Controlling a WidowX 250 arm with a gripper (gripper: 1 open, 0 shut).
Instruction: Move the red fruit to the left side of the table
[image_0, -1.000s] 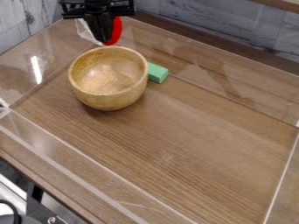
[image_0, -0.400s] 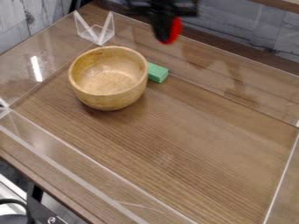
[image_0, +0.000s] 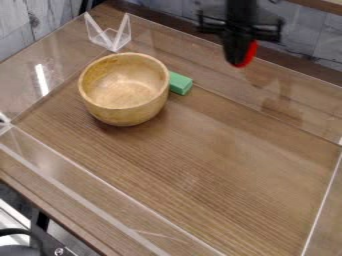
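My claw (image_0: 241, 41) is black all over, narrow and blocky, with a thin black crossbar (image_0: 215, 19) jutting out on either side. Any screws or cables are too blurred to see.

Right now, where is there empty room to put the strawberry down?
The biggest bare patch of table is everything in front of the wooden bowl and green block, across to the right side. It is crowded at the back left, where bowl and block sit close. The gripper holds the red fruit above the back right.
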